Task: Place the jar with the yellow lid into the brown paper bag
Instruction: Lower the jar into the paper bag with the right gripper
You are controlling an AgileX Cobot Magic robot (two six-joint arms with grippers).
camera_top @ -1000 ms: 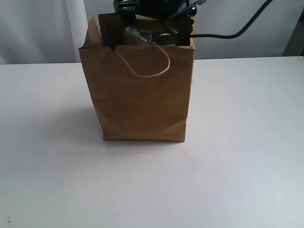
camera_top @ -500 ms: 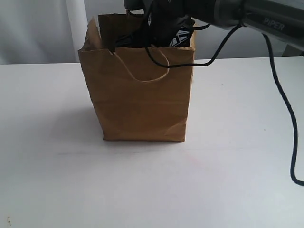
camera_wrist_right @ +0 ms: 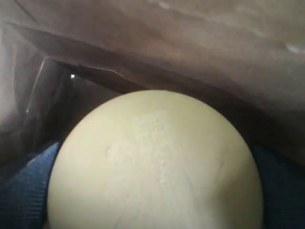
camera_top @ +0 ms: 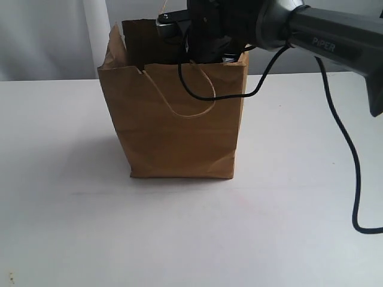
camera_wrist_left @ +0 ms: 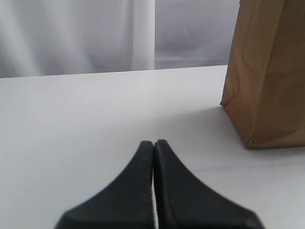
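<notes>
While inside bag (camera_top: pixel 179 131), jar (camera_wrist_right: pixel 157 162) held betw right claw (camera_wrist_right: pixel 153 186) pads (camera_wrist_right: pixel 24 195).

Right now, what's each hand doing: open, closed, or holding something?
Left hand: closed, empty.
Right hand: closed on the yellow-lidded jar, down inside the brown paper bag.

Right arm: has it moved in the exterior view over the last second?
Yes. The right arm, barely in frame then, now slants in from the right to the mouth of the bag, which has stayed put. The jar is inside it.
</notes>
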